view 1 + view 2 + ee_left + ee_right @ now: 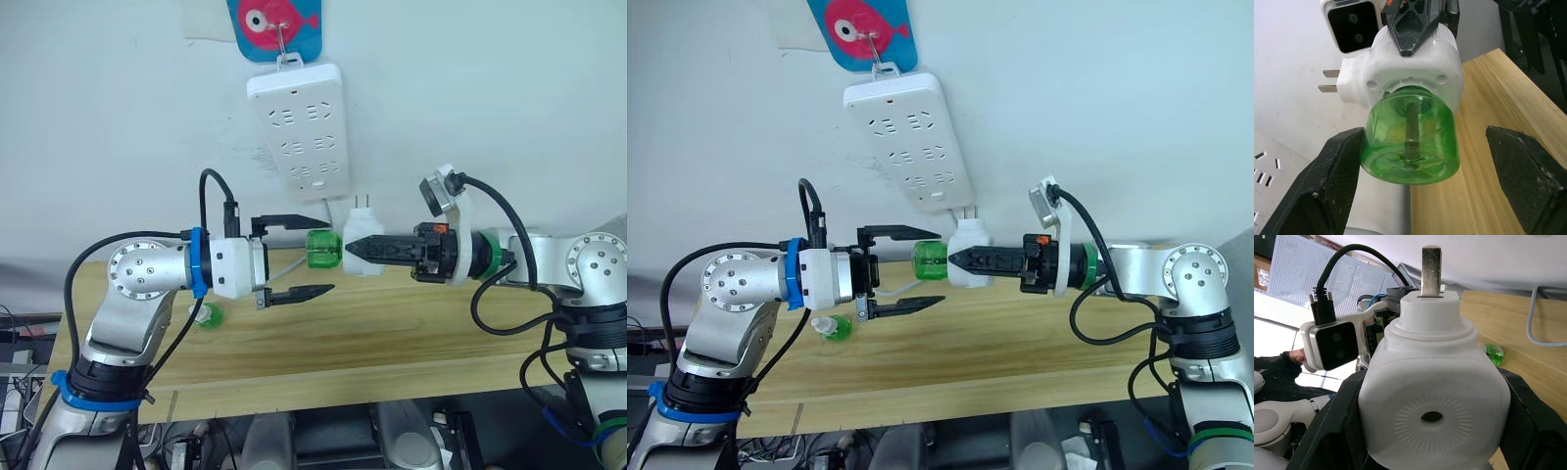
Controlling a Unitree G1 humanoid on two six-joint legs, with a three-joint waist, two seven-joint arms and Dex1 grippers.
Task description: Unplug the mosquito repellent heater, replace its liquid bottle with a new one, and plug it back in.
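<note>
White mosquito repellent heater [361, 245] clamped by right gripper [355, 248] | bottle [323, 249] horizontal, facing wide-open left gripper [326, 257]

Near the frame's centre the right gripper [954, 259] clamps the mosquito repellent heater [969, 257], its liquid bottle [928, 260] jutting leftward from it; the left gripper [937, 265], fingers spread above and below that bottle, does not touch it; the new one [833, 327] lies on the wooden table [1019, 333] at lower left; a white power strip [911, 137] hangs on the wall at upper centre.
</note>
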